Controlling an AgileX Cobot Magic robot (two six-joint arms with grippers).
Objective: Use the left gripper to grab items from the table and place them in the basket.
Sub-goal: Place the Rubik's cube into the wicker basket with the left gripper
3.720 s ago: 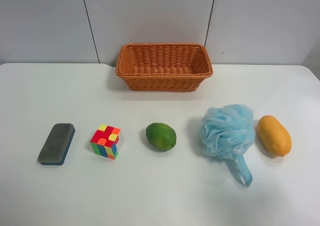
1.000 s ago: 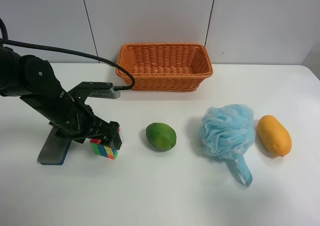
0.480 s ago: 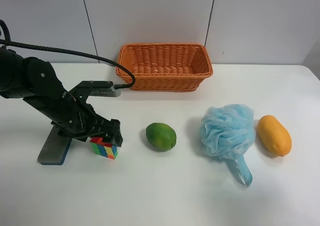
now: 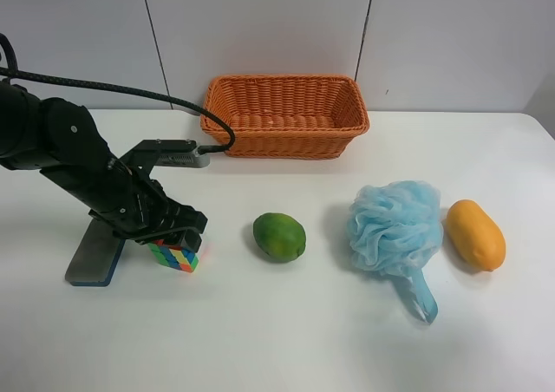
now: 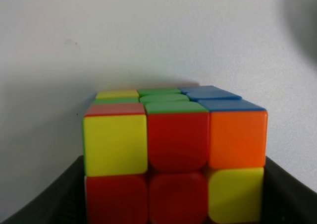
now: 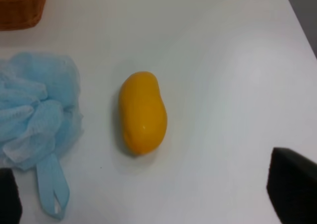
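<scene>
The eraser (image 4: 94,253) lies farthest left on the table (image 4: 260,349), partly under the black arm. Just right of it, the left gripper (image 4: 178,236) is down over the puzzle cube (image 4: 173,258). The left wrist view shows the cube squarely between the fingers (image 5: 44,204), one against each side, clamping it. Next come the green fruit (image 4: 279,237), the basket (image 4: 284,114) behind it, the blue pouf (image 4: 395,227) and the orange fruit (image 4: 474,234). The right gripper (image 6: 148,189) hangs above the orange fruit, jaws spread wide.
</scene>
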